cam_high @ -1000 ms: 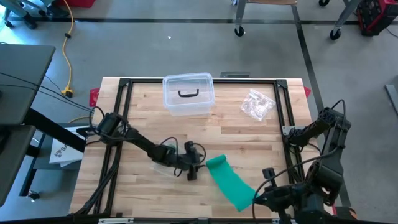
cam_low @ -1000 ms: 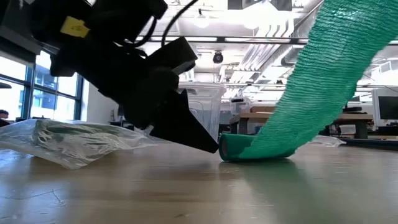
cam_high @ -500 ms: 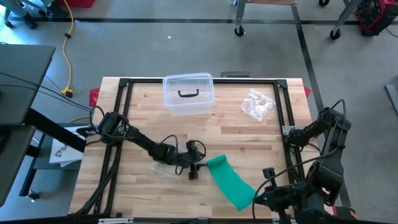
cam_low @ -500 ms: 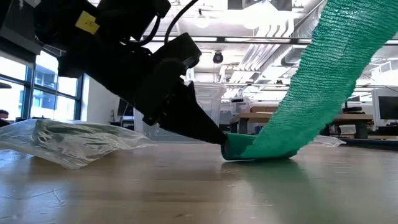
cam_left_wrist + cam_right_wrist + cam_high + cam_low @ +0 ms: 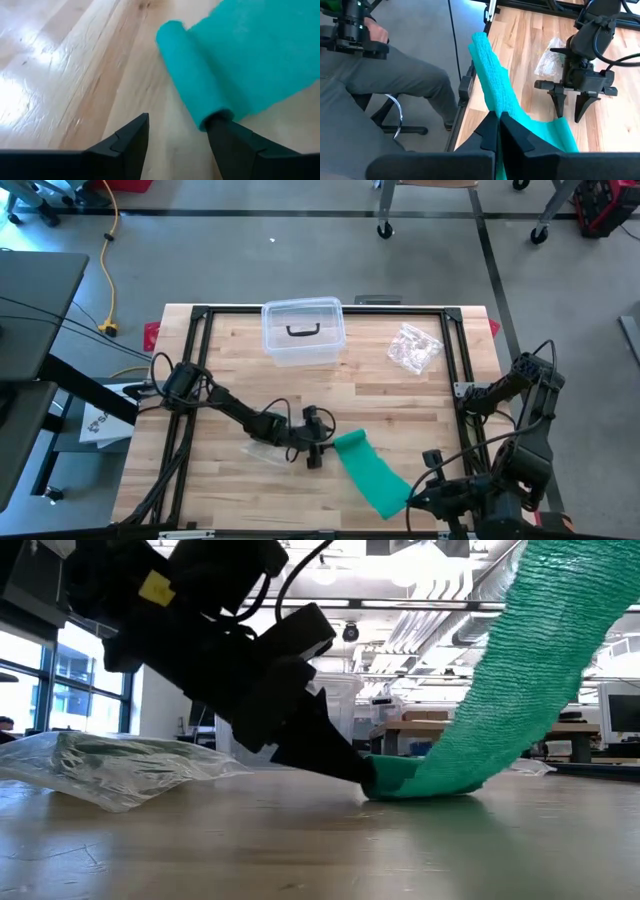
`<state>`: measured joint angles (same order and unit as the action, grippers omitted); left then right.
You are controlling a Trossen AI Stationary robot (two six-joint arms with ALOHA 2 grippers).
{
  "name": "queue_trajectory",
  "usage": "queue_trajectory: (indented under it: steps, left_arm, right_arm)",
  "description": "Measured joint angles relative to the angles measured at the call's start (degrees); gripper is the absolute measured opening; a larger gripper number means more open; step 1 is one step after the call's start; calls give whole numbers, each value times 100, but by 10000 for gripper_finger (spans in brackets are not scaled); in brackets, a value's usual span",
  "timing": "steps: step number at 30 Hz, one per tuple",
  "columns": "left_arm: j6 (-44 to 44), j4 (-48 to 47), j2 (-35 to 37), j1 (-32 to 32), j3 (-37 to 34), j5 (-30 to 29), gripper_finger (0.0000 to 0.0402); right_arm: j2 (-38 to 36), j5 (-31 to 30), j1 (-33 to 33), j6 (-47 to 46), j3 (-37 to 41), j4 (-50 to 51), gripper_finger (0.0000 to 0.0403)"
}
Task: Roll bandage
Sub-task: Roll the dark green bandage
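Observation:
A green bandage (image 5: 372, 472) has its rolled end (image 5: 190, 75) lying on the wooden table. The unrolled strip (image 5: 520, 660) rises from it toward the table's near right. My left gripper (image 5: 322, 444) is low over the table just left of the roll and open. Its fingers (image 5: 125, 145) point at the roll, one fingertip at the roll's end. My right gripper (image 5: 408, 498) is raised near the front edge and shut on the strip's other end. My left gripper touches the roll's end face (image 5: 212, 119) with the tip of one finger (image 5: 227, 135). It comes slanting down from the table's left; the other finger stands free over bare wood. The roll lies on the table. My right gripper pinches the gathered strip (image 5: 495, 100) between its two shut fingers, near the loose end. That end is lifted clear. The strip slants down to the roll, nearly taut.
A clear lidded box (image 5: 302, 330) stands at the far middle. A crumpled clear bag (image 5: 413, 348) lies far right and a clear wrapper (image 5: 120, 765) lies under my left arm. A black frame (image 5: 200, 320) borders the table. A seated person (image 5: 380, 80) is beside the table.
My left gripper has crept toward the table's right, up to the roll. Its fingertip, just short of the roll before, is now against the roll's end, and that end has shifted slightly right. The raised strip has kept its place.

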<state>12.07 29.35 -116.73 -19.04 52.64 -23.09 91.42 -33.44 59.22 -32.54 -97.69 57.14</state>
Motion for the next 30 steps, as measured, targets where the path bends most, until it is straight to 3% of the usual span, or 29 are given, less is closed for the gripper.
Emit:
queue_trajectory:
  steps: [17, 30]
  left_arm:
    - [131, -76, 0, 117, -4, 291, 155]
    - [546, 484, -73, 259, -3, 43, 203]
  right_arm:
    - [0, -100, 159, 146, 0, -15, 0]
    - [2, -106, 241, 599, 0, -68, 0]
